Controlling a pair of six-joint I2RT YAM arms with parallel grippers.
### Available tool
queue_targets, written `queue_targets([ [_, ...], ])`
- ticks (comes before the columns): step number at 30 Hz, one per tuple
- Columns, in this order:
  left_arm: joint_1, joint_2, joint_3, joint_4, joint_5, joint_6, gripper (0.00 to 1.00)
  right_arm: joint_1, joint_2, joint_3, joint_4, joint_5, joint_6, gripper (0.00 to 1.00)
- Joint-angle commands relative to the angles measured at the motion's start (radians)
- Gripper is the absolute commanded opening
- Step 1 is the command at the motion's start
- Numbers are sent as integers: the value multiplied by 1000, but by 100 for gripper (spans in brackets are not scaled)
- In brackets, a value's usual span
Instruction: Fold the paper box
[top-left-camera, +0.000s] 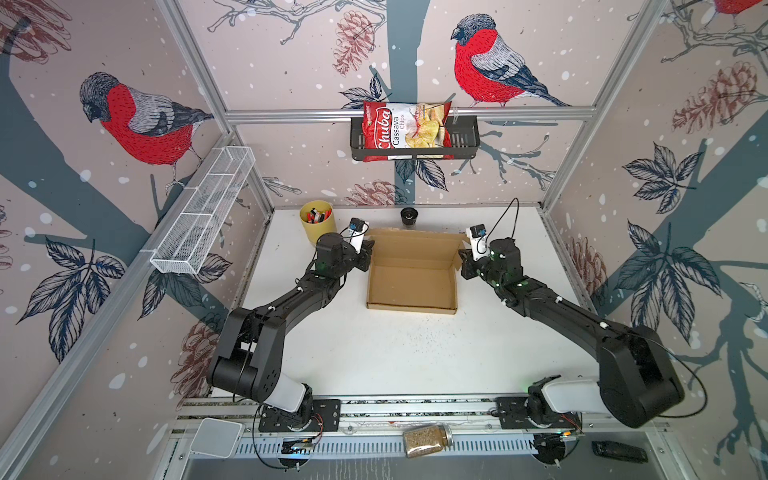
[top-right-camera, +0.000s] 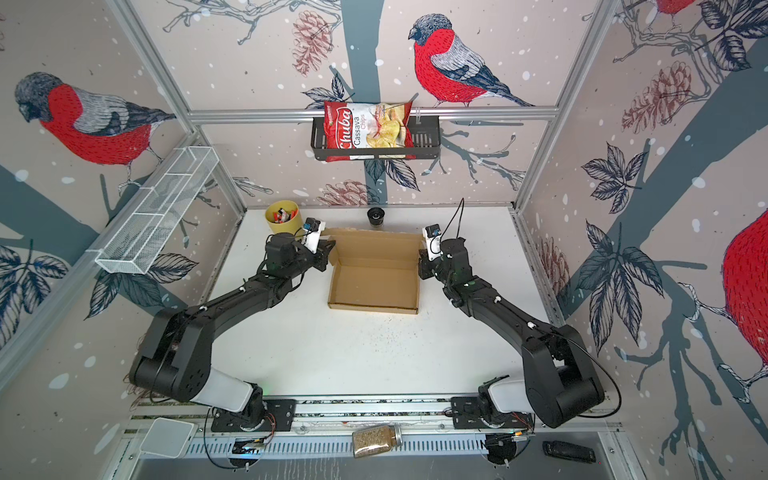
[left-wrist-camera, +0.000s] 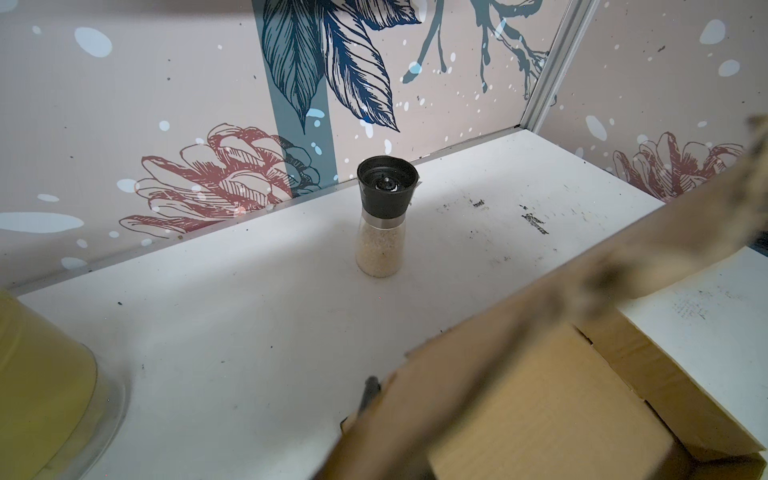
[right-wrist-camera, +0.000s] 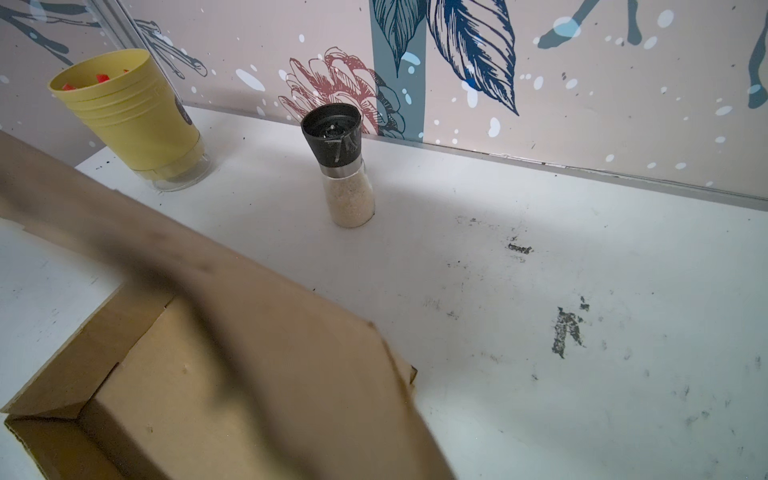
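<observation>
The paper box (top-left-camera: 411, 282) (top-right-camera: 374, 282) of plain brown cardboard lies mid-table in both top views. Its tray has its walls up, and its lid (top-left-camera: 415, 243) is tilted up at the far side. My left gripper (top-left-camera: 369, 251) (top-right-camera: 328, 249) is at the lid's left flap and my right gripper (top-left-camera: 462, 257) (top-right-camera: 420, 259) at its right flap, both shut on the cardboard. In the left wrist view blurred cardboard (left-wrist-camera: 540, 407) fills the jaw area, with one dark fingertip (left-wrist-camera: 370, 390) showing beside its edge. In the right wrist view the cardboard (right-wrist-camera: 249, 374) hides the jaws.
A yellow cup (top-left-camera: 318, 222) (right-wrist-camera: 129, 120) of small items stands at the back left. A black-capped grinder (top-left-camera: 409, 217) (left-wrist-camera: 384, 216) (right-wrist-camera: 343, 166) stands behind the lid. A black wall basket (top-left-camera: 465, 141) holds a chips bag (top-left-camera: 399, 131). A white wire shelf (top-left-camera: 203, 212) hangs left; a jar (top-left-camera: 428, 439) lies on the front rail.
</observation>
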Motion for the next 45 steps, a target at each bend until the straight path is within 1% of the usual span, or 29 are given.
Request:
queue_targets([
  [1,-12,-15,-26,94,-10,-42,2,10,-6,-4,55,-16,50,3],
  [5,-21,-26,-88,164,-31,-79,2,16,-14,-50,96,-16,75,3],
  [11,-27,-40,-137,200,-45,-108,3,26,-24,-86,105,1,101,3],
  [17,-30,-54,-155,202,-44,-112,3,41,-43,-118,118,22,124,4],
  [21,-33,-56,-174,218,-46,-123,3,58,-52,-124,124,39,167,5],
  [36,-46,-58,-231,265,-43,-149,3,141,-74,-207,177,169,306,8],
  [42,-52,-56,-248,276,-46,-153,3,159,-87,-223,184,180,327,8],
  [45,-54,-53,-252,280,-47,-152,3,163,-90,-218,184,168,336,9],
])
